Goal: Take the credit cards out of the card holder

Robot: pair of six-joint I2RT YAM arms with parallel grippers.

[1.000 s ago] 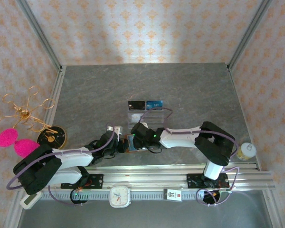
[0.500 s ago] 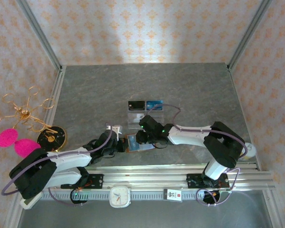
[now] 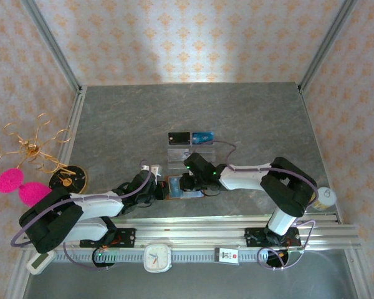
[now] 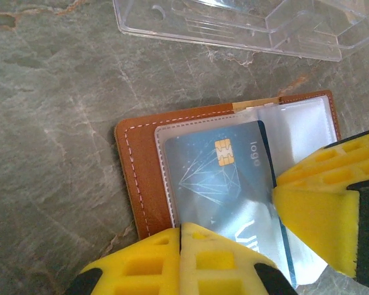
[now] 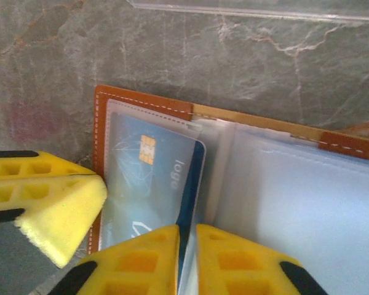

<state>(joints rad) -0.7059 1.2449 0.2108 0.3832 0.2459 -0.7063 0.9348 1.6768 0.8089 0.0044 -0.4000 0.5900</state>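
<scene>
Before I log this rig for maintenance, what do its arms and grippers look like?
Both arms are white-shelled with black joints and looping lilac cables. The left gripper and right gripper have yellow foam-like fingers with square recesses on black mounts. A green light glows on the right arm.

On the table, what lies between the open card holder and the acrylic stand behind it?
Nothing: in the left wrist view, bare grey stone tabletop separates the brown card holder from the clear acrylic stand.

On the grey desk (image 3: 249,112) a clear tiered stand (image 3: 177,155) holds a black card (image 3: 178,137) and a blue card (image 3: 202,135); pink pompoms (image 3: 20,185) sit far left.
</scene>
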